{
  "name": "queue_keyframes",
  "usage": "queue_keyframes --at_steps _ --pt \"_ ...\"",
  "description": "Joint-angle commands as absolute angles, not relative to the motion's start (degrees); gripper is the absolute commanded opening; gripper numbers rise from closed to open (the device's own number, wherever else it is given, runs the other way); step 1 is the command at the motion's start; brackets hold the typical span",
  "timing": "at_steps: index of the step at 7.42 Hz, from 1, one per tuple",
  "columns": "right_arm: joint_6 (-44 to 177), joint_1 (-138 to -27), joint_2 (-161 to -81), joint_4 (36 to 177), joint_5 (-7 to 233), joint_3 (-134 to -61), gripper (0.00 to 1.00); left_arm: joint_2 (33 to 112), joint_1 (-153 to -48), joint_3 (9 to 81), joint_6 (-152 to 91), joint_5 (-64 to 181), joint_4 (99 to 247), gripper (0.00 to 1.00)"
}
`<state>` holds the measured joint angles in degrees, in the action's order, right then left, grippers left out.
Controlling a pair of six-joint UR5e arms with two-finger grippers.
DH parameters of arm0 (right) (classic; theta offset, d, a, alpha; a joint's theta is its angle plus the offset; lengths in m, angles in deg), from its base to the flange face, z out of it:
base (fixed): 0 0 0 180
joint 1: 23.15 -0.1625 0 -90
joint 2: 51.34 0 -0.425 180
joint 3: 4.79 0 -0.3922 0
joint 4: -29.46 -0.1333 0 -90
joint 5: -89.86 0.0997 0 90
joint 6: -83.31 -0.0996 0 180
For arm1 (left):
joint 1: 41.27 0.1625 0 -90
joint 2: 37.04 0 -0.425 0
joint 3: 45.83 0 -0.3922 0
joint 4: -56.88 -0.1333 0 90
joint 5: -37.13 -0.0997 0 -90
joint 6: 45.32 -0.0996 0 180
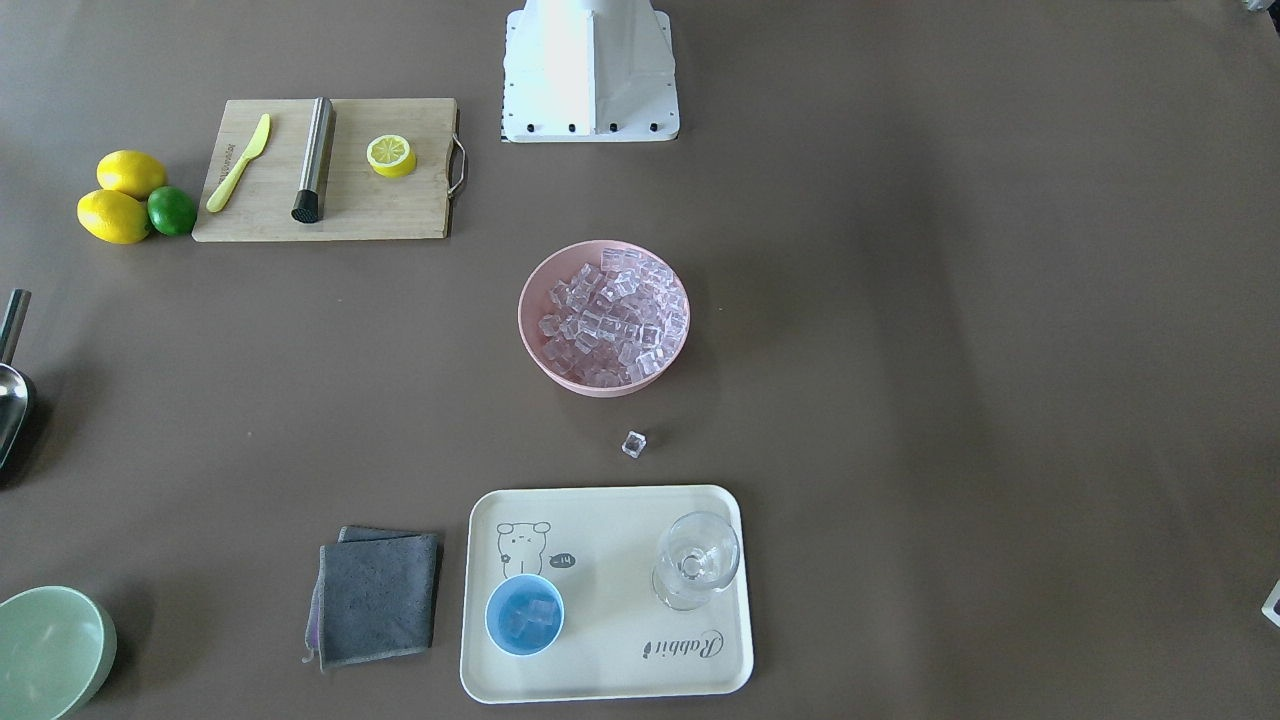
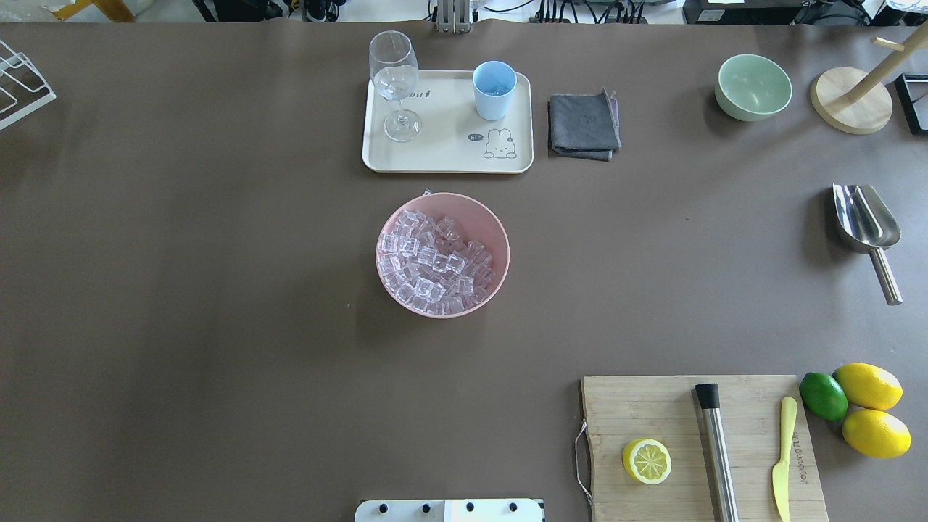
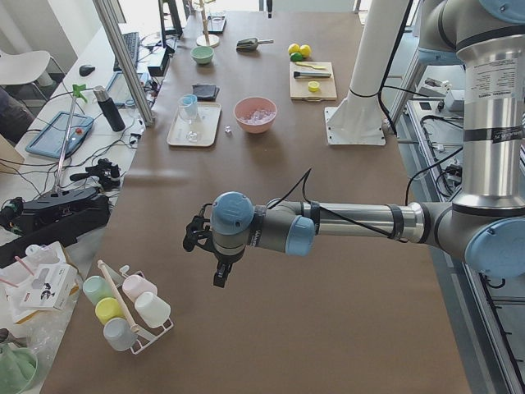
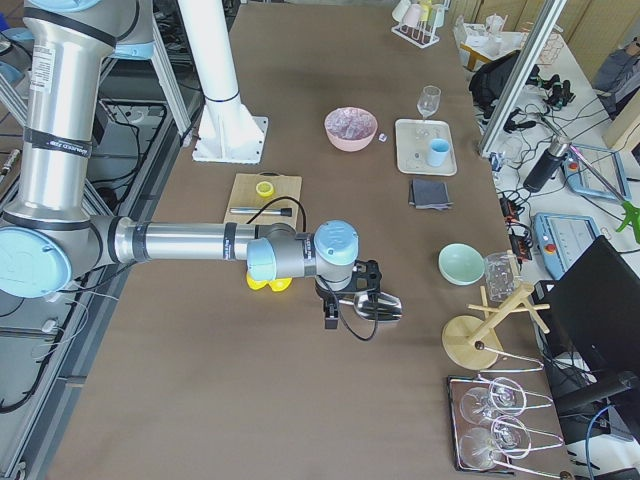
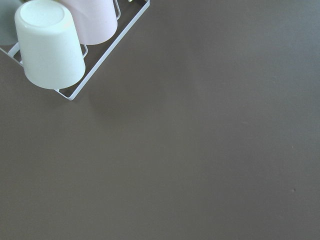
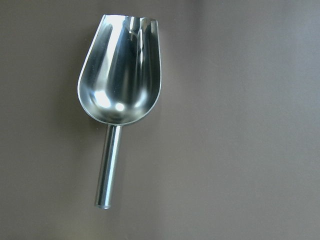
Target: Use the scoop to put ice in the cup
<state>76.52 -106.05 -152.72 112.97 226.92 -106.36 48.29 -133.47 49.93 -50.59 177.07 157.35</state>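
Scoop (image 6: 120, 80) flat on table (image 6: 240, 150), near right tool (image 4: 329, 321) yet apart; tool's opening indiscernible.

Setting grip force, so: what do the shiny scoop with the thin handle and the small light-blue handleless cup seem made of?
The shiny deep-bowled scoop looks like polished steel: mirror-like reflections, bright highlights. The small light-blue cup seems matte plastic, evenly coloured without glare; ceramic cannot be ruled out.
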Motion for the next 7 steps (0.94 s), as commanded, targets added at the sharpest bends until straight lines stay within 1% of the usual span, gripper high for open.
queue_keyframes --at_steps 1,3,5,7 --pt "85.83 -112.34 -153.38 119.19 226.18 -106.04 1.0 50.74 -133.47 50.14 -50.59 176.96 157.34 0.99" --pt "87.17 -114.55 -153.21 122.96 224.95 -105.95 1.0 50.67 -133.12 49.27 -50.59 176.87 157.34 0.99" --pt "87.17 -115.08 -153.29 123.06 224.6 -105.78 1.0 51.11 -133.03 51.1 -50.59 176.87 152.63 0.99" --pt "87.17 -115.09 -153.21 123.06 222.59 -105.78 1.0 50.76 -133.03 51.37 -50.59 176.79 152.6 0.99"
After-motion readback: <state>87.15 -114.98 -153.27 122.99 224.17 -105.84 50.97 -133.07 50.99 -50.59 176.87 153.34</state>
